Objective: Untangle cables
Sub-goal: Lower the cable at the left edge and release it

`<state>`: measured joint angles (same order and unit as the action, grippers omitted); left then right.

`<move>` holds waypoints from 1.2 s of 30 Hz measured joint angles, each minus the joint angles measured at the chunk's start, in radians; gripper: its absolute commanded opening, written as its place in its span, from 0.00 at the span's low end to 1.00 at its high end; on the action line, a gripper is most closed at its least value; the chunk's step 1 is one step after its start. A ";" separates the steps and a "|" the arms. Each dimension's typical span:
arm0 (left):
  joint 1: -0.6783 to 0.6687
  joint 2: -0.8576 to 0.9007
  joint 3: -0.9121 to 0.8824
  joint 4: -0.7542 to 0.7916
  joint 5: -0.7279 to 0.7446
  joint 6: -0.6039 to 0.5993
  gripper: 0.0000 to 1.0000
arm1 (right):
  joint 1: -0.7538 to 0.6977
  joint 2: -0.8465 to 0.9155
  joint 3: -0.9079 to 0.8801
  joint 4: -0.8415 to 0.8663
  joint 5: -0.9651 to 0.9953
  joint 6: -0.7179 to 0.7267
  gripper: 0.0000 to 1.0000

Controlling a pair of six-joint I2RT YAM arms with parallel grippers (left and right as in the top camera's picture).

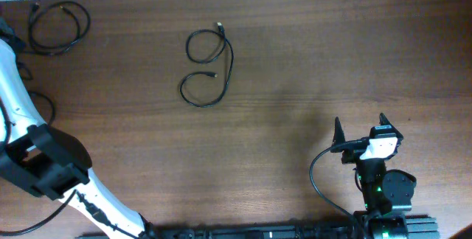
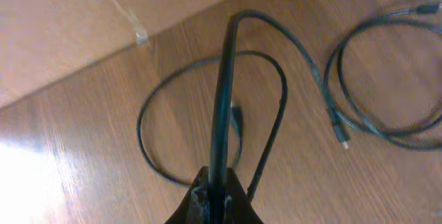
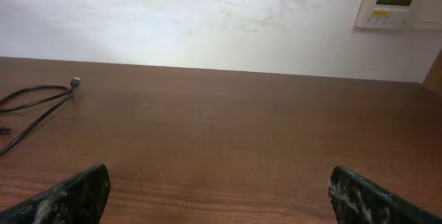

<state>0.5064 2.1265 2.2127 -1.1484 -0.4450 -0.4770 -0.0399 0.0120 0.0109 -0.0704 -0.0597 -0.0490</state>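
Starting at the far left, we have the left claw [image 2: 219, 195] pinched together on one black cord [image 2: 222, 99]. It runs straight out from the jaws, kinks, and trails off to the claw's right, ending in a small silver-tipped plug [image 2: 343, 141]. Just ahead of the claw a round loop [image 2: 141, 124] lies flat on the table [image 1: 310, 62], and the gripped cord crosses over it. Whether that loop is the same cord or a second one, we can't tell from here. Further right of the claw lies a separate coil [image 2: 397, 137], close to the trailing plug and perhaps touching that strand where they pass.

We'd call this the pulling-apart step: one cord in hand, to be drawn clear of its neighbours. The next move, as we read it, calls for drawing the claw slowly away from the coil on its right. We'd want to watch that the loop beneath doesn't drag along.

Moving on rightward, well apart from the left claw, a third cable [image 1: 231, 58] sits alone mid-table in a loose figure-eight, free of the others. Far to the right of the left claw, the right claw [image 1: 360, 121] sits by its base, jaws wide apart, holding nothing, no cord near it.
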 measured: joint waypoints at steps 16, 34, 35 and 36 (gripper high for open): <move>0.154 0.000 -0.267 0.084 0.489 -0.021 0.00 | 0.000 0.000 0.000 0.000 0.000 -0.001 0.98; 0.393 0.001 -0.356 0.099 0.520 0.025 0.16 | 0.000 0.000 0.000 0.000 0.000 0.000 0.98; 0.394 0.001 -0.356 0.099 0.517 0.028 0.15 | 0.000 0.000 0.000 0.000 0.000 0.000 0.98; 0.394 0.001 -0.356 0.099 0.515 0.029 0.15 | 0.000 0.000 0.000 0.000 0.000 0.000 0.98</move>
<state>0.9005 2.1273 1.8565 -1.0492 0.0700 -0.4477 -0.0399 0.0120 0.0109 -0.0704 -0.0597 -0.0494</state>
